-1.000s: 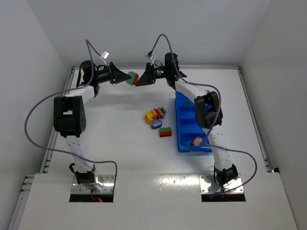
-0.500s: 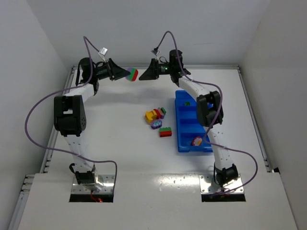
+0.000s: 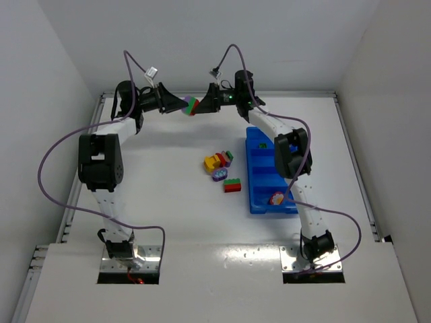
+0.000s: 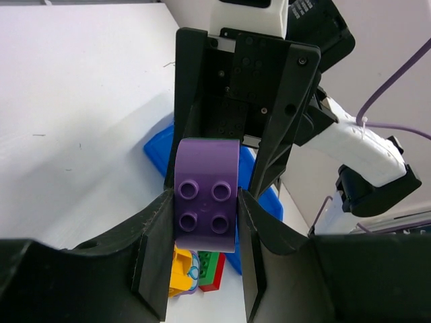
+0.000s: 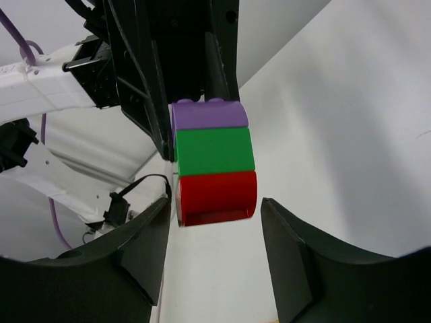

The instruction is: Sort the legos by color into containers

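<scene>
A three-brick lego stack [image 3: 190,106] hangs in the air over the far side of the table. My left gripper [image 3: 180,105] is shut on its purple end [image 4: 205,195]. In the right wrist view the stack runs purple [image 5: 207,113], green [image 5: 214,149], red [image 5: 217,195]. My right gripper [image 3: 201,106] faces it, open. Its fingers [image 5: 145,249] flank the red brick with a gap on each side. The blue tray [image 3: 266,171] of containers lies at the right, with a green brick [image 3: 262,145] far and a pink-and-yellow one [image 3: 276,198] near.
Loose legos lie left of the tray: a yellow-and-red cluster [image 3: 215,161], a purple brick [image 3: 219,175] and a green-on-red pair [image 3: 231,186]. White walls close in on the table at the back and sides. Purple cables loop from both arms.
The right gripper drew back from the stack, then came in again with its jaws wider. The left gripper shifted slightly right and turned the stack.
</scene>
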Motion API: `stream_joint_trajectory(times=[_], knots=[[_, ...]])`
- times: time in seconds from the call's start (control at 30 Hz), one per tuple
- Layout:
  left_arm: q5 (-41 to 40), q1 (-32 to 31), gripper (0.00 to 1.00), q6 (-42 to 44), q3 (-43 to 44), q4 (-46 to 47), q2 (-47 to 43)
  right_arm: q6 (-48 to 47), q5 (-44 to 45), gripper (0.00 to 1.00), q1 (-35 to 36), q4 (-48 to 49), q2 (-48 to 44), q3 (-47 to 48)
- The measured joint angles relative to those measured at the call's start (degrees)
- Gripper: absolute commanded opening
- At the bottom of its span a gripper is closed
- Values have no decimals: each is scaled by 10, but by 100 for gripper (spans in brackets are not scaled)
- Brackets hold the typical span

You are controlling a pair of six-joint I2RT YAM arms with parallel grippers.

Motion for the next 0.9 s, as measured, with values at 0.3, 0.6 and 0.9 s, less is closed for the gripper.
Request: stream_joint_trajectory(times=[0.3, 0.6, 0.9], knots=[[7, -8, 0, 2, 0, 7, 2, 7, -5, 19, 0, 0, 0, 4], [7, -5, 0, 25, 3, -7, 7, 16, -4, 0, 0, 31, -5, -28], [-10, -1, 0, 56, 76, -63, 38, 17, -5, 0, -14, 55, -101, -195]])
